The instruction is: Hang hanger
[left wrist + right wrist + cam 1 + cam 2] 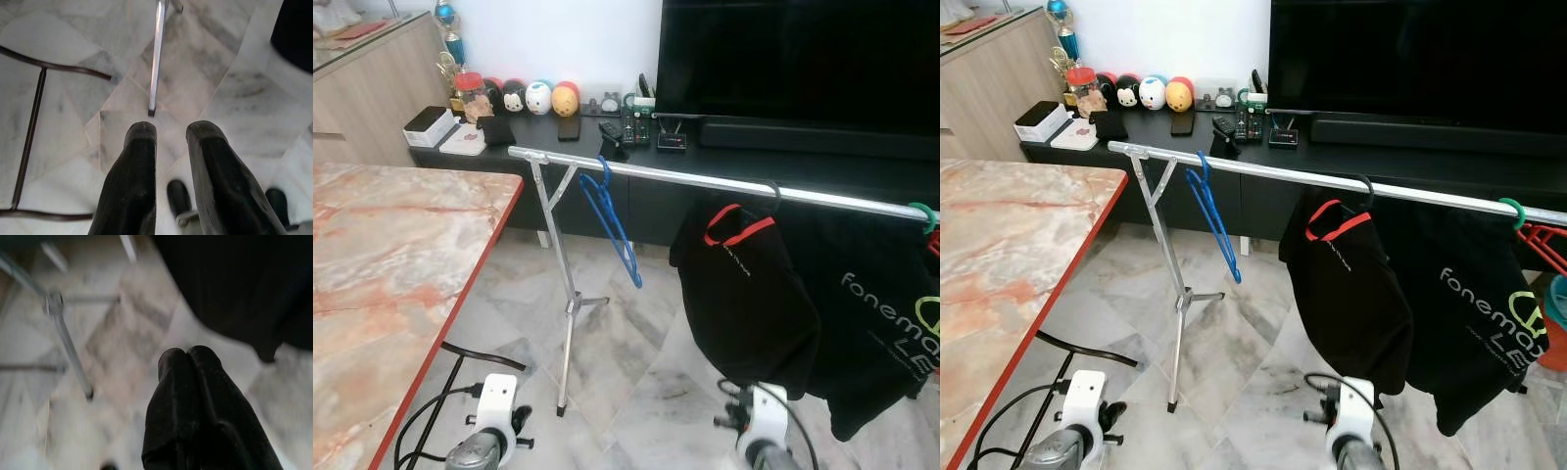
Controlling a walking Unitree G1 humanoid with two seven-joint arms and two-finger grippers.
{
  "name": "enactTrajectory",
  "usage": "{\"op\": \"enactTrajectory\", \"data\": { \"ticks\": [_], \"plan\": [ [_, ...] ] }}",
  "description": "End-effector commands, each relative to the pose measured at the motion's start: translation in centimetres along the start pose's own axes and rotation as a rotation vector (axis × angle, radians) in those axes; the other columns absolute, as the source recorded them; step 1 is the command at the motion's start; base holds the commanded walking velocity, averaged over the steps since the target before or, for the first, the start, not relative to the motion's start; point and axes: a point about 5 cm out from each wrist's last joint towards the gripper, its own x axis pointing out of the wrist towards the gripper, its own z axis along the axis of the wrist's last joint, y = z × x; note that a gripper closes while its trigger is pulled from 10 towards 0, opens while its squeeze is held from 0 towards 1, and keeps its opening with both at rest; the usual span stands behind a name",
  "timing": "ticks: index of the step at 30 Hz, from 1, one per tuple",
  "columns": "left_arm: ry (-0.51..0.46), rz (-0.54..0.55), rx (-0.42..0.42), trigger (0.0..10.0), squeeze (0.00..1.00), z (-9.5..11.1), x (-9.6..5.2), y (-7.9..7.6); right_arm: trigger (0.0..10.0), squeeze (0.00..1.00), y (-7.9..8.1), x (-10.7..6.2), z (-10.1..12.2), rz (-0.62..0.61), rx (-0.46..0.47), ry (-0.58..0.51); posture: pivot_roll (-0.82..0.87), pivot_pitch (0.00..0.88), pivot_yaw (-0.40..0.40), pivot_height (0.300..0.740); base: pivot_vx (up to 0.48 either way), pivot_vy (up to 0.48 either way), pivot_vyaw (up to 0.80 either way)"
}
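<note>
Left eye view, blue hanger hooked on rail, left pincer parted, right pincer closed, both empty

Head cameras overlook the rack; wrist cameras face floor, perhaps closely.

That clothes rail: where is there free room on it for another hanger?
The rail is bare between the blue hanger and the black shirt. Rightward it is crowded with dark clothes up to the green hook.
</note>
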Motion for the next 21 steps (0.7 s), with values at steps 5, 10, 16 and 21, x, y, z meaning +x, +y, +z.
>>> {"op": "enactTrajectory", "data": {
  "ticks": [5,10,16,21],
  "plan": [
    [-0.106,0.047,-0.063,10.0,0.00,1.1,-0.2,1.1,10.0,0.00,-0.1,0.3,3.2,0.011,0.009,-0.208,0.07,0.000,-0.013,0.740,0.000,0.000,0.00],
    [-0.112,0.037,-0.070,10.0,0.00,1.0,-0.2,0.7,10.0,0.00,0.4,1.0,7.3,0.038,0.008,-0.374,0.06,0.000,-0.015,0.740,0.000,0.000,0.00],
    [-0.121,0.041,-0.070,10.0,0.00,0.8,-0.3,0.5,10.0,0.00,1.7,1.1,11.6,0.071,-0.008,-0.533,0.05,0.000,-0.013,0.740,0.000,0.000,0.00],
    [-0.122,0.022,-0.065,10.0,0.00,0.7,-0.3,0.2,10.0,0.00,2.0,1.1,12.2,0.068,-0.028,-0.556,0.06,0.000,-0.013,0.740,0.341,0.000,0.00]
  ]
}}
